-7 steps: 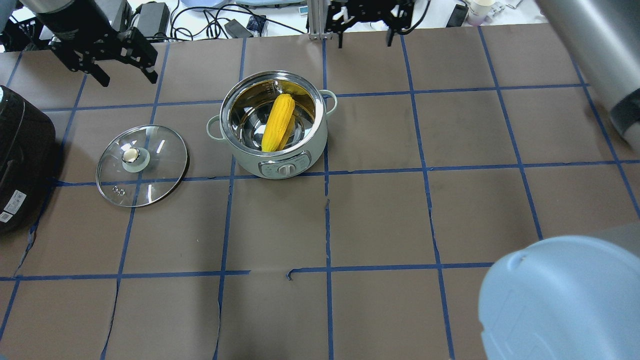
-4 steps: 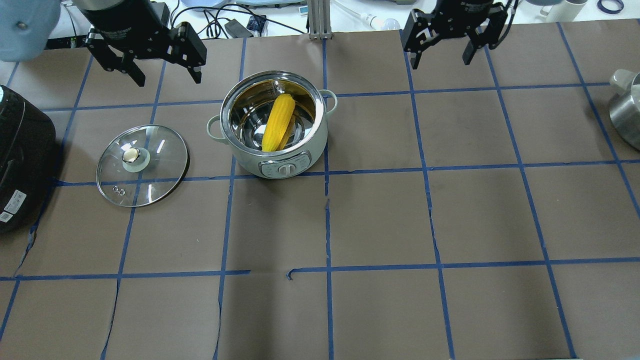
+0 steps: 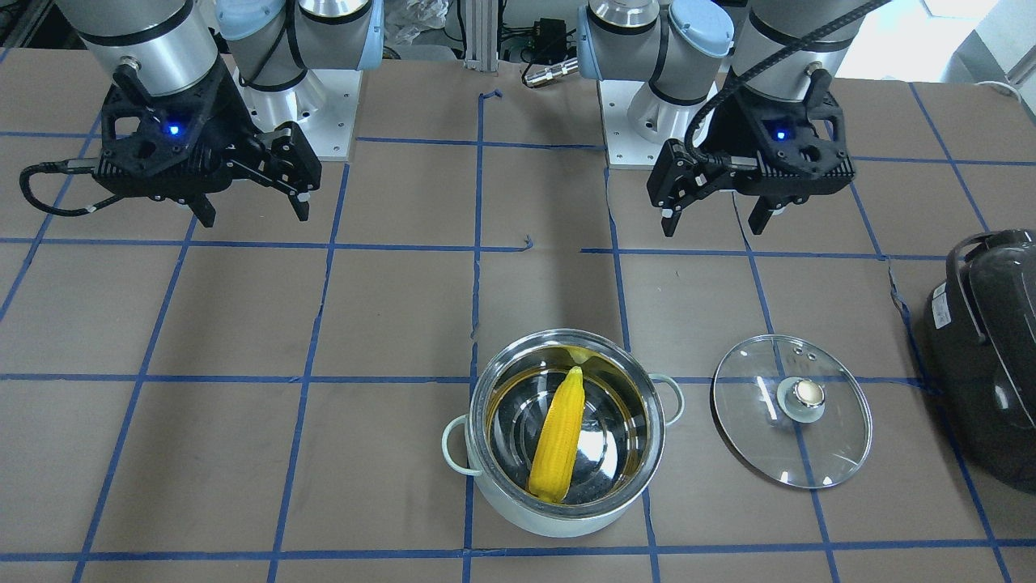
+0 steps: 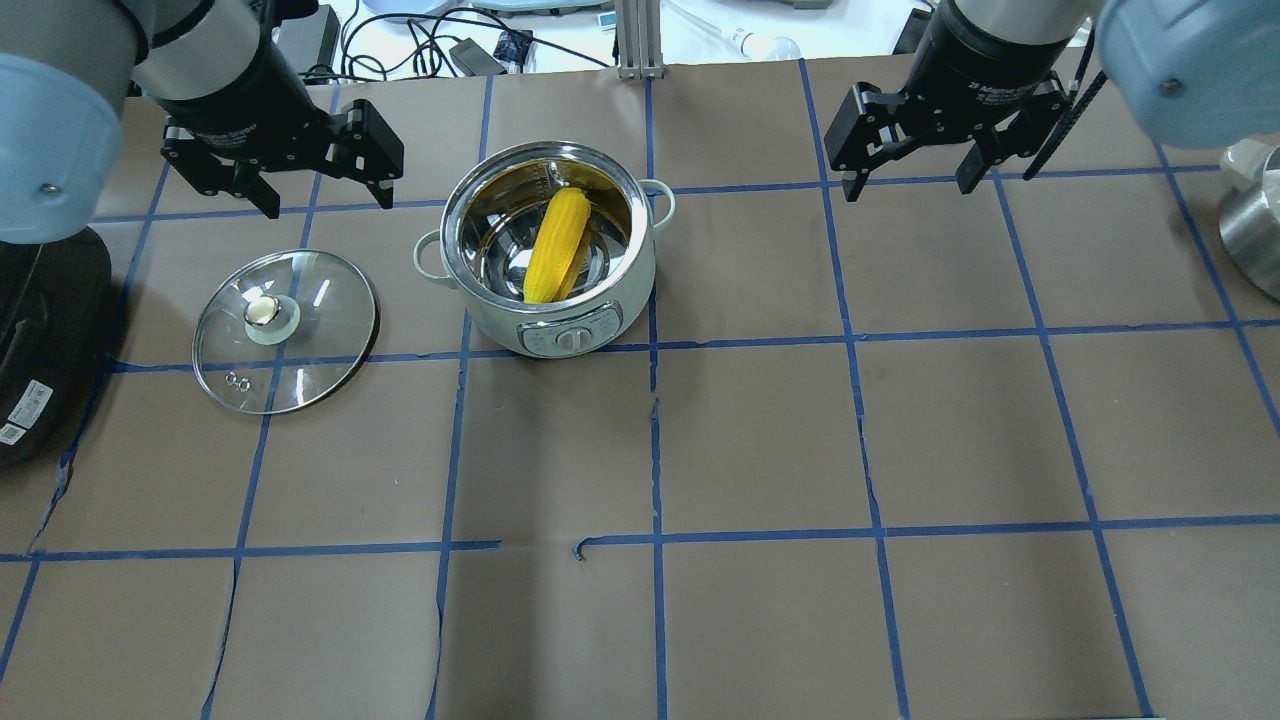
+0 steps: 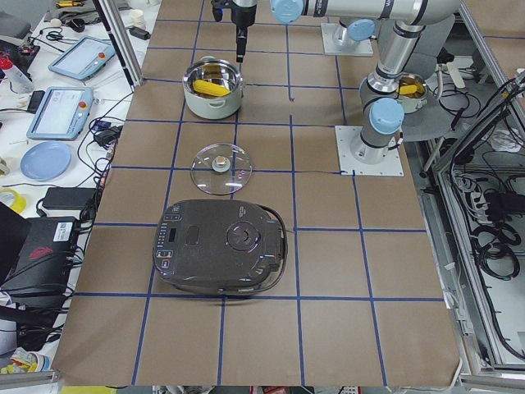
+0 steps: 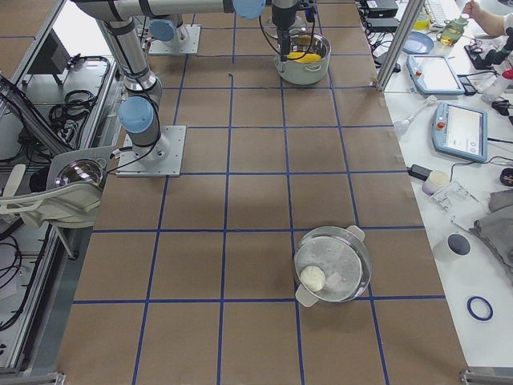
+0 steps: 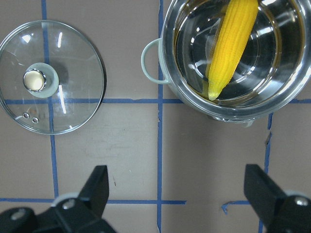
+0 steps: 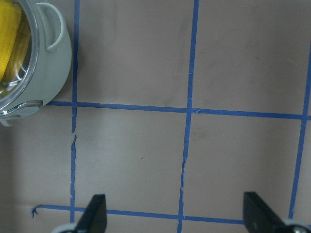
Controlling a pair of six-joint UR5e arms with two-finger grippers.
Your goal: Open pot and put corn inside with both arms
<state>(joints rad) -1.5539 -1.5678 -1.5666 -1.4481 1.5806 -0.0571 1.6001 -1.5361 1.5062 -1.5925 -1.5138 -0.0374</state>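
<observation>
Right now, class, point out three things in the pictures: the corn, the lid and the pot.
corn [image 4: 556, 247], overhead view, middle of the cob.
lid [image 4: 300, 345], overhead view, clear glass near its middle.
pot [image 4: 500, 325], overhead view, outer front wall.

Silver-grey jointed arms [image 3: 146, 40], light-blue joint caps [image 3: 700, 28], black jaws, blue lights [image 3: 171, 128]; black cables [image 3: 53, 168]

at the far end of the brown table [image 6: 256, 144] with its blue tape grid stands the mint pot [image 6: 303, 74], open, with the yellow corn [image 6: 304, 56] lying inside. the near right arm [image 6: 132, 56] rises from its base plate and runs along the top edge, its gripper [image 6: 281, 46] hanging just this side of the pot. nearer, a steel pan [image 6: 333, 265] sits well apart; two pendants [image 6: 461, 132] lie on the white bench [image 6: 409, 136]
</observation>
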